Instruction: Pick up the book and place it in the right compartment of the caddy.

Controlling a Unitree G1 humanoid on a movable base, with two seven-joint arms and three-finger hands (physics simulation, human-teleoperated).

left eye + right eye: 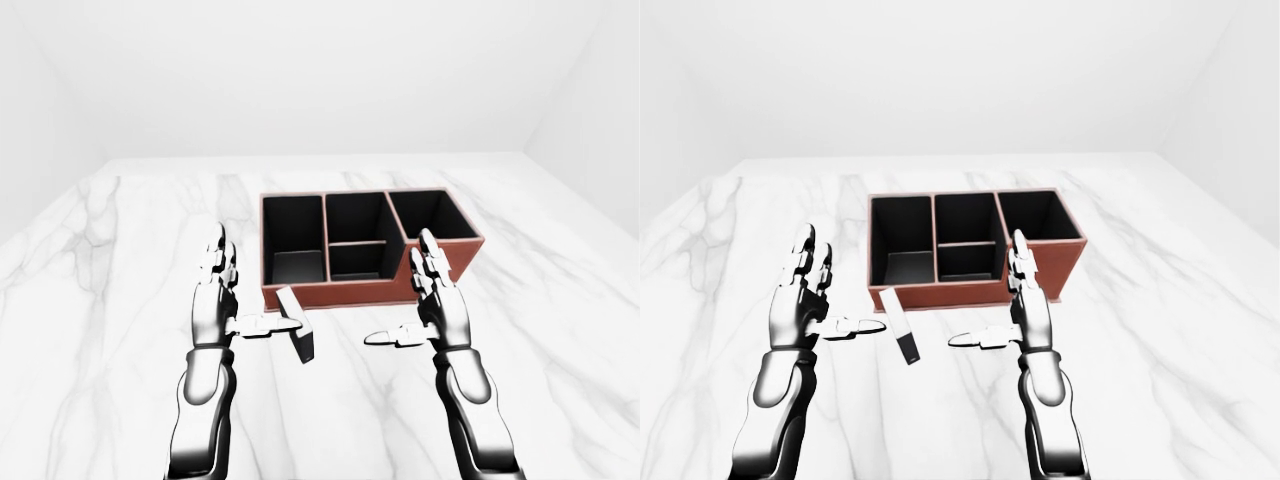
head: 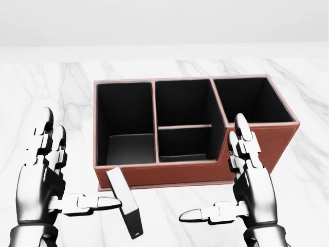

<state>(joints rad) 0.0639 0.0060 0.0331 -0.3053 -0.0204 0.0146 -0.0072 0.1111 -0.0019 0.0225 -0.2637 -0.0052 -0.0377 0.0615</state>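
White marble bench [image 2: 308, 206]: one book [image 2: 125, 201] upright, one four-slot caddy [image 2: 195, 170], left hand [image 2: 43, 177] and right hand [image 2: 249, 180] both spread, empty.

1. Head view looks steeply down, close on the caddy [image 2: 195, 134] and counter [image 2: 308, 195].
2. Both eye views sit farther off, sharing that caddy, counter and both arms.

Dark book [image 2: 125, 207] stands tilted just beside the brown four-compartment caddy [image 2: 195, 172].
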